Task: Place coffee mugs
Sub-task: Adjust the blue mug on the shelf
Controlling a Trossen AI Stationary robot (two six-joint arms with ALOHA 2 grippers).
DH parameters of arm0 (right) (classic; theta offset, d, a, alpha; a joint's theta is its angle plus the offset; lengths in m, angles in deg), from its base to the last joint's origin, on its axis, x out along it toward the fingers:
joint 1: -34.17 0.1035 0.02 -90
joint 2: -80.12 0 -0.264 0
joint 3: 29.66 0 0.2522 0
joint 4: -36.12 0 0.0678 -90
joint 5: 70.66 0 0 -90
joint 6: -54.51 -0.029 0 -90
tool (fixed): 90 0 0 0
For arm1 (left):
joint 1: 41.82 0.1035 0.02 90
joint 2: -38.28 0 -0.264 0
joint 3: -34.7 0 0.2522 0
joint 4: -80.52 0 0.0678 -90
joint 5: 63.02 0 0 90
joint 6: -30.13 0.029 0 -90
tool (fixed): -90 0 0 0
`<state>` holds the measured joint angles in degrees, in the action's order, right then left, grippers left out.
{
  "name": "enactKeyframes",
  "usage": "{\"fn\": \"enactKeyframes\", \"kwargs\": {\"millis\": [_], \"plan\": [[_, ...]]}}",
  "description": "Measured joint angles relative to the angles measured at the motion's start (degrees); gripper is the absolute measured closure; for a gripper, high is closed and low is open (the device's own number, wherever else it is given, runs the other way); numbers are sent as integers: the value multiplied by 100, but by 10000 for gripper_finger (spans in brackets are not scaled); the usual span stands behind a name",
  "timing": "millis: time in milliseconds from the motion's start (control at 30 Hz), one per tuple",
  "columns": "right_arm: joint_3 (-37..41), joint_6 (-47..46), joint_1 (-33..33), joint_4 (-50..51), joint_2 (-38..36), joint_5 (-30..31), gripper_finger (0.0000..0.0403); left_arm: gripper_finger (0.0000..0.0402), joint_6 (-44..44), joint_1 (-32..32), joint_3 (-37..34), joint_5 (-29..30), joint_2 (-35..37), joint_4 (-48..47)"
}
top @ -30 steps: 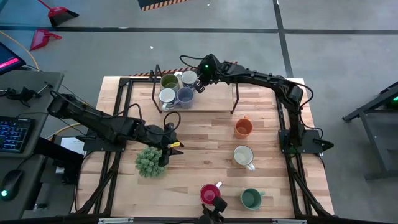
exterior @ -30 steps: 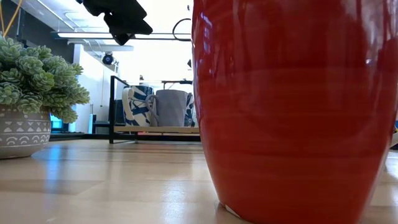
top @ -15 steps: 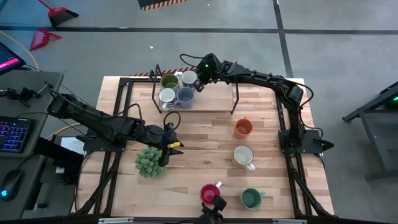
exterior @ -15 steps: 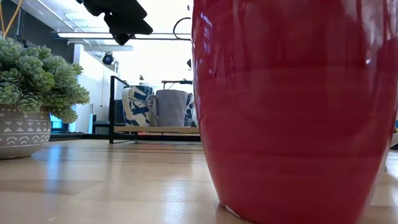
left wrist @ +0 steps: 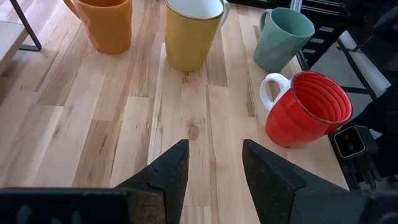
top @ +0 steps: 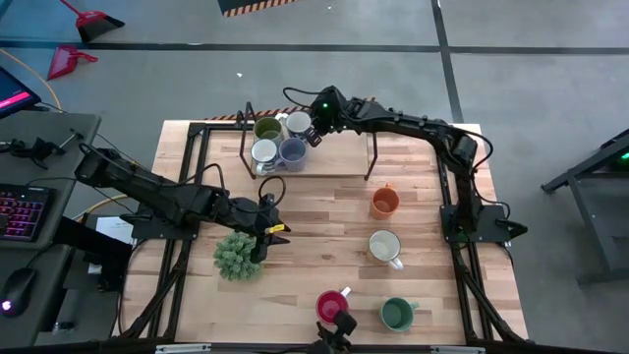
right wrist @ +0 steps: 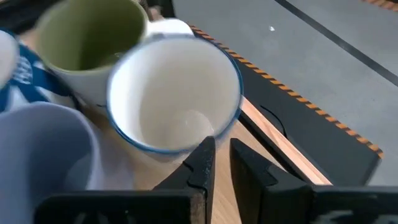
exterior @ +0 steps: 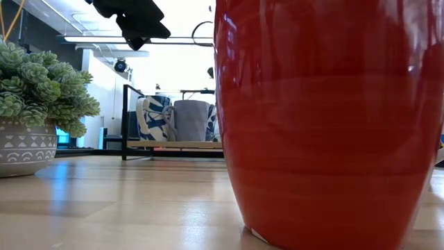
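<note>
Four mugs stand close together on a low black-framed shelf [top: 334, 165] at the far side: olive green [top: 266, 128], white [top: 299, 123], white with blue pattern [top: 263, 151] and blue-grey [top: 292, 150]. Four more stand on the table: orange [top: 384, 202], cream [top: 384, 246], red [top: 332, 307] and green [top: 397, 315]. My right gripper [top: 316, 131] is at the white mug's [right wrist: 174, 93] right side, its fingers almost together. My left gripper [top: 270, 231] hovers open beside the bushy plant [top: 236, 256], touching nothing; its wrist view looks at the table mugs. My right gripper is shut on the white mug's rim [right wrist: 214, 132], on the side away from the olive mug. It comes slanting down from the table's right. The fingertips [right wrist: 207, 149] hide the contact. The mug stands upright beside the olive mug; whether its base rests on the shelf, I cannot tell.
The potted plant [exterior: 35, 104] stands left of centre, near my left gripper [left wrist: 214, 168]. The red mug [exterior: 326, 118] fills the low view close to the near edge. The shelf's right half and the table's middle are bare wood. Black frame rails run along both table sides.
</note>
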<state>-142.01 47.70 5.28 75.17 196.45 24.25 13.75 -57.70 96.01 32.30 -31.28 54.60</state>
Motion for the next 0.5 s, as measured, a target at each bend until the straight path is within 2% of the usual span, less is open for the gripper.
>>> {"fn": "enactKeyframes", "kwargs": {"millis": [67,167,500], "plan": [[-2,-115,27,11,89,244,366,261,-4,0,0,0,2,0],[11,-197,42,8,208,296,366,261,-84,-7,3,-2,4,-1],[9,-208,27,-122,194,100,366,261,-90,-9,7,-7,4,-61]]}}
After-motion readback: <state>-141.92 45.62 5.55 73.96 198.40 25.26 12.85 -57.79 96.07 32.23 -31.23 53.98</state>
